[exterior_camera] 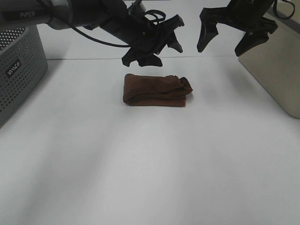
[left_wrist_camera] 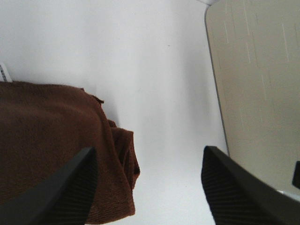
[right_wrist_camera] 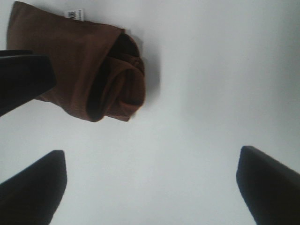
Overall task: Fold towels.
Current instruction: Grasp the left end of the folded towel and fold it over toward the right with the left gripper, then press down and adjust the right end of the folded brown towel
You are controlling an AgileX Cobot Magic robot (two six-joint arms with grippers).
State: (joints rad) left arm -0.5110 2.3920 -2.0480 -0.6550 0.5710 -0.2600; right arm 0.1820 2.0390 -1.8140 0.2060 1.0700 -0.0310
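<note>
The towel [exterior_camera: 157, 90] is a dark reddish-brown cloth lying folded into a thick small rectangle on the white table, with its rolled end toward the right. The right wrist view shows its layered end [right_wrist_camera: 112, 84] and a small white tag [right_wrist_camera: 75, 14] on its edge. My left gripper [exterior_camera: 159, 51] hovers just behind and above the towel, open, with nothing between its fingers [left_wrist_camera: 61, 197]; the towel [left_wrist_camera: 51, 140] lies below one of them. My right gripper [exterior_camera: 223, 47] hangs open above the table, behind and to the right of the towel, and is empty [right_wrist_camera: 152, 187].
A grey perforated basket [exterior_camera: 18, 65] stands at the left edge of the table. A beige box [exterior_camera: 276, 70] stands at the right, close to the right gripper; it also shows in the left wrist view [left_wrist_camera: 262, 84]. White tabletop [exterior_camera: 150, 164] stretches in front of the towel.
</note>
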